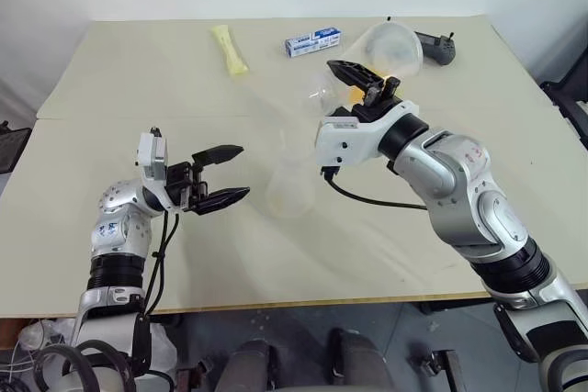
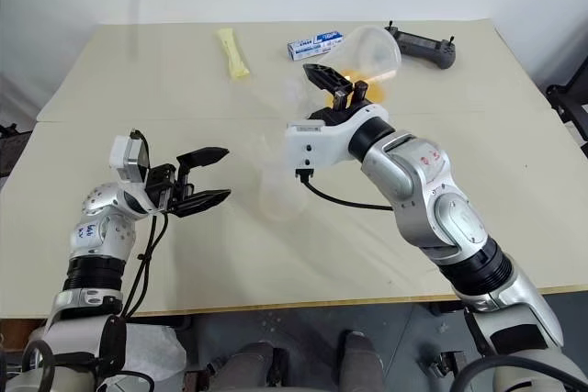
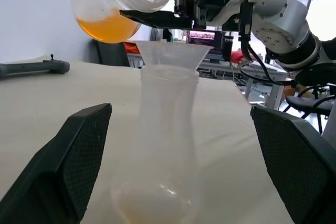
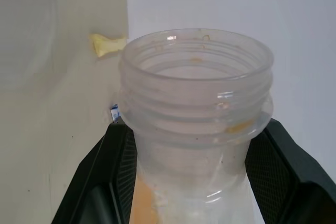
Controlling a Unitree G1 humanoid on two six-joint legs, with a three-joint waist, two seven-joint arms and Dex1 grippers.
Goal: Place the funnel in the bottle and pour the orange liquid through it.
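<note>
The clear bottle (image 3: 168, 145) stands upright mid-table, with the small clear funnel (image 3: 170, 53) seated in its neck. My right gripper (image 1: 360, 80) is shut on the threaded neck of a clear wide-mouthed jar (image 4: 194, 103). The jar is held tilted just above and behind the funnel. The orange liquid (image 3: 107, 27) pools in the jar's rounded body, away from its mouth. My left gripper (image 1: 237, 172) stands open to the left of the bottle (image 1: 289, 185), pointing at it, its fingers (image 3: 79, 150) well apart and touching nothing.
At the back of the table lie a yellow packet (image 1: 230, 48), a blue and white box (image 1: 312, 41) and a black controller (image 1: 436, 45). A seam (image 1: 138, 117) runs across the tabletop. The table's front edge (image 1: 303, 305) is close to me.
</note>
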